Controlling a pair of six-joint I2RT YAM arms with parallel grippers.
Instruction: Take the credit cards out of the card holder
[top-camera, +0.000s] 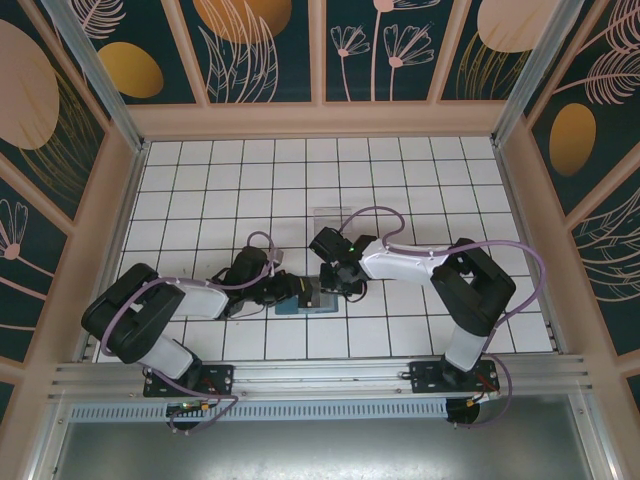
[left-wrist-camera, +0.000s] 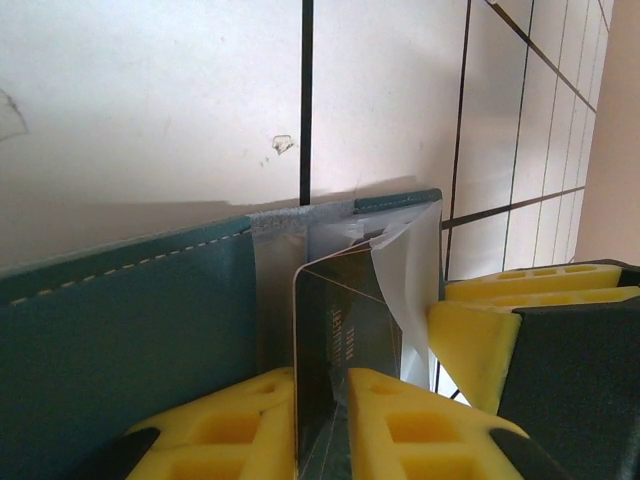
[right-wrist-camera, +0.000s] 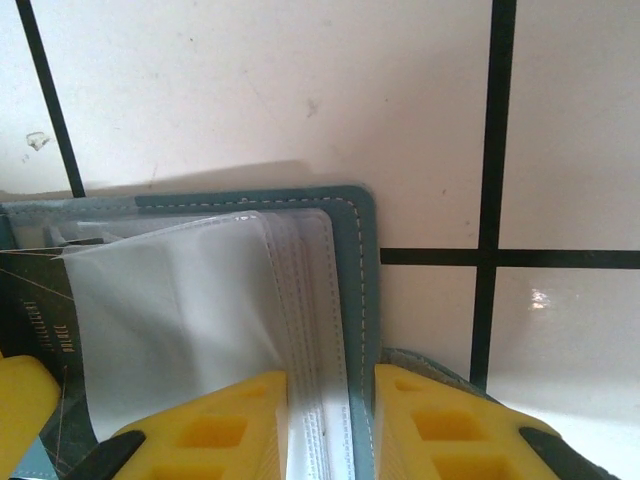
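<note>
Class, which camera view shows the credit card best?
Left wrist: the credit card stands between the left gripper's parted fingers, its dark face close up. Right wrist catches a sliver at its left edge; from above it is too small to tell.

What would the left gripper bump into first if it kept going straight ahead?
Probably the card holder: the left gripper, still parted around a card, points into its clear sleeves and teal edge. Beyond that lies tiled table, though depth is hard to judge.
</note>
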